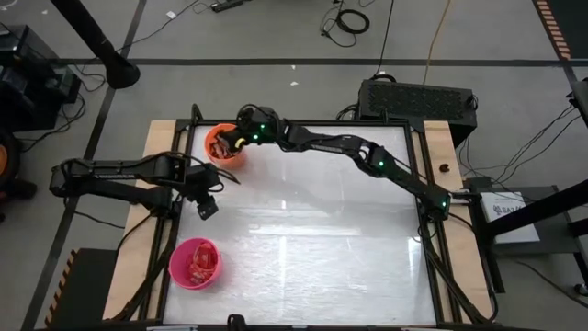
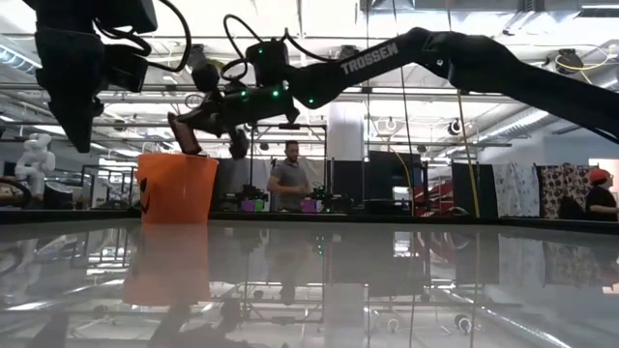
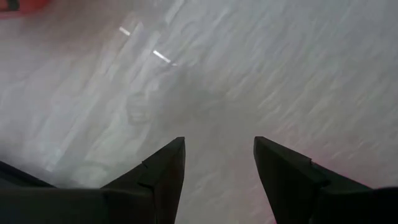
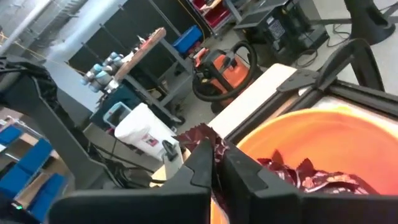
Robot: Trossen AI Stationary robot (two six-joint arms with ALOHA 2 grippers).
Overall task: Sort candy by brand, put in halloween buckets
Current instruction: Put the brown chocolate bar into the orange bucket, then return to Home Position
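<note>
Right wrist view shows the right gripper (image 4: 214, 163) pinched tight on a dark brown candy bar (image 4: 198, 135) by its crinkled wrapper end, held just above the orange bucket (image 4: 329, 134), where more dark bars (image 4: 305, 177) already lie. Such a bar is light and flat, its foil thin and slippery, so a firm pinch across the sealed end or the narrow middle should hold; squeezing harder would only crumple it. In the high view the same gripper (image 1: 241, 140) hangs over the orange bucket's (image 1: 237, 159) rim at the table's (image 1: 322, 239) far left. The left gripper (image 1: 206, 206) waits beside it with fingers spread, holding nothing. The pink bucket (image 1: 181, 272) sits near the front, seemingly holding red bars (image 1: 197, 262), though they blur.
</note>
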